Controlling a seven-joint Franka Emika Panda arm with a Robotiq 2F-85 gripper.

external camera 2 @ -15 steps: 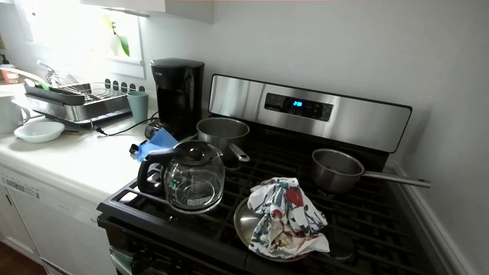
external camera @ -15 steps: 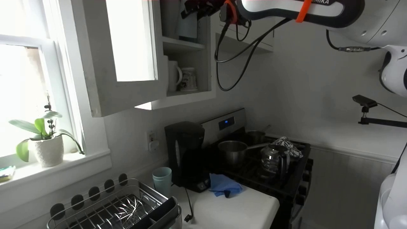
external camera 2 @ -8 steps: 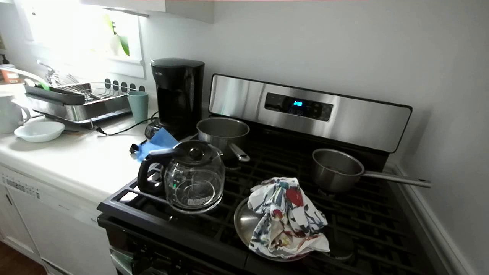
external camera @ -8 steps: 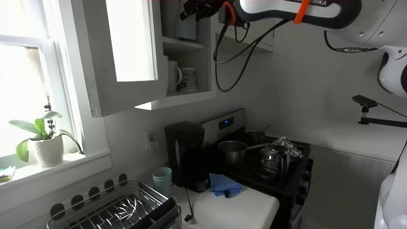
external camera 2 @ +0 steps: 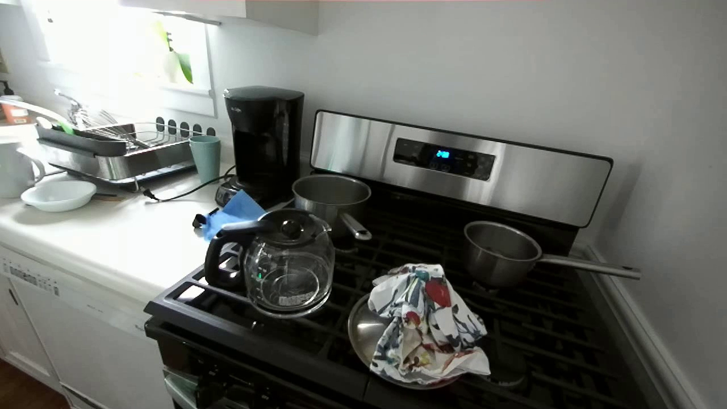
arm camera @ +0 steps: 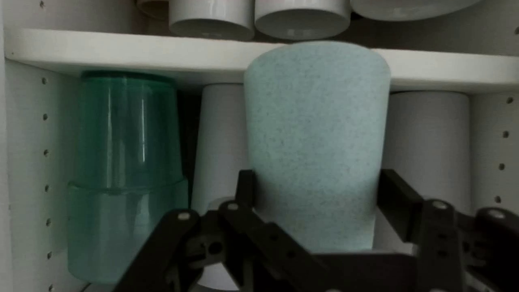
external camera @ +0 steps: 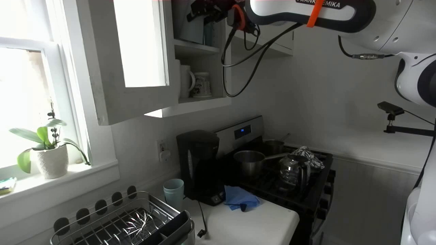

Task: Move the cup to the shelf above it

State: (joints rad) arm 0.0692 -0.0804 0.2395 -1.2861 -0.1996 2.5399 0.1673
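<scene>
The pale green speckled cup (arm camera: pixel 316 121) is in my gripper (arm camera: pixel 316 188), one finger against each side. The wrist picture stands upside down; the cup hangs upright with its wider end down. In an exterior view the cup (external camera: pixel 191 30) and the gripper (external camera: pixel 206 12) are at the open cabinet, level with the space over the higher shelf board (external camera: pixel 197 47). In the wrist view the cup overlaps the front edge of that shelf (arm camera: pixel 121 48). I cannot tell whether it touches the board.
Stacked green glasses (arm camera: pixel 125 182) and pale tall cups (arm camera: pixel 427 142) stand on the shelf around the held cup. White mugs (arm camera: pixel 302 16) stand on the lower board (external camera: pixel 201 105). The open cabinet door (external camera: pixel 136 102) is close by. Another pale green cup (external camera: pixel 173 194) stands on the counter.
The arm, gripper and held cup have moved left and slightly down in an exterior view. A green glass now shows to the right of the cup.
</scene>
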